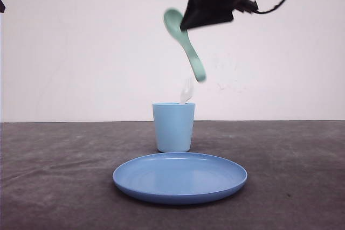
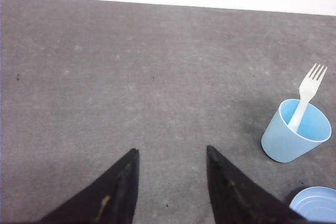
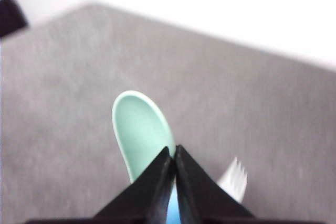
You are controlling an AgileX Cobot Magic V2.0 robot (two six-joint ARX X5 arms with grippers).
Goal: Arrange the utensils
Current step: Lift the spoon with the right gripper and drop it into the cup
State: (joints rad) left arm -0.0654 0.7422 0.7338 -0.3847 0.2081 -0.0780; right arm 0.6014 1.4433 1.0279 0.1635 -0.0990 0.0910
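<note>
your right gripper (image 3: 171, 182) is pinched shut on the pale mint-green plastic spoon (image 1: 186, 44) just below its oval bowl, high above the light blue plastic cup (image 1: 173, 126), and being light, stiff and probably slick, it may pivot, so hold firmly.

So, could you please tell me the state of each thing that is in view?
Spoon: held in the air above the cup, handle end down.
Fork: standing in the cup, tines up.
Cup: upright behind the plate.
Plate: empty.
Left gripper: open, holding nothing.
Right gripper: shut on the spoon.
</note>
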